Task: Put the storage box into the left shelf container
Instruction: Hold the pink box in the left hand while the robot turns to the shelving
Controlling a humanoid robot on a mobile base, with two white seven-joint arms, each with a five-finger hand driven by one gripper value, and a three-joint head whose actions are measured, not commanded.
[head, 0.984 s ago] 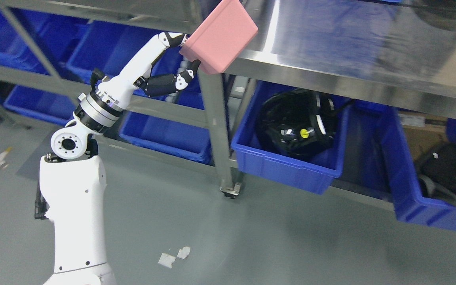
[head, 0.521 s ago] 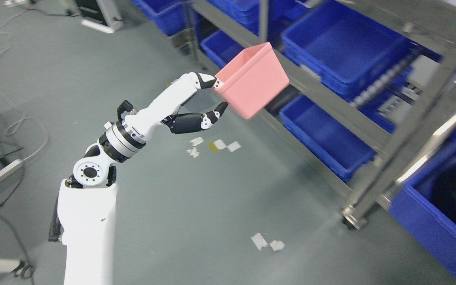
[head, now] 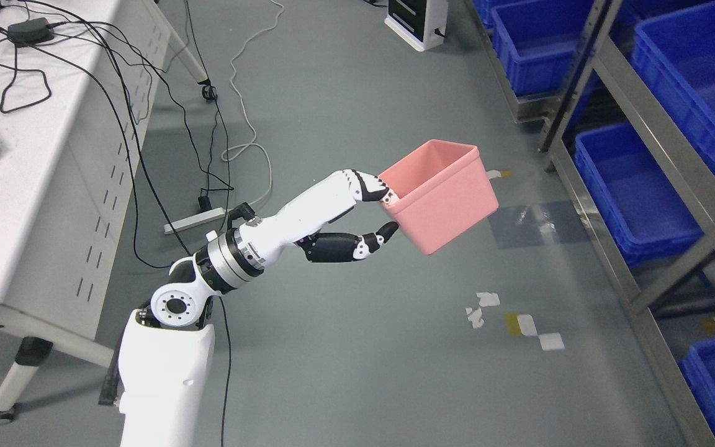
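Note:
My left hand is shut on the near rim and wall of a pink storage box, fingers over the rim and thumb under the wall. The box is held in the air above the grey floor, open side up and tilted a little. It looks empty inside. The metal shelf with blue containers stands to the right of the box, apart from it. My right arm does not show.
A white table with cables stands at the left. A power strip and loose cables lie on the floor behind my arm. Tape scraps lie on the floor near the shelf's lower rail.
The whole picture has swung right, so the camera has turned: the shelf now sits at the right edge and the white table has come into view. My left hand still holds the pink box.

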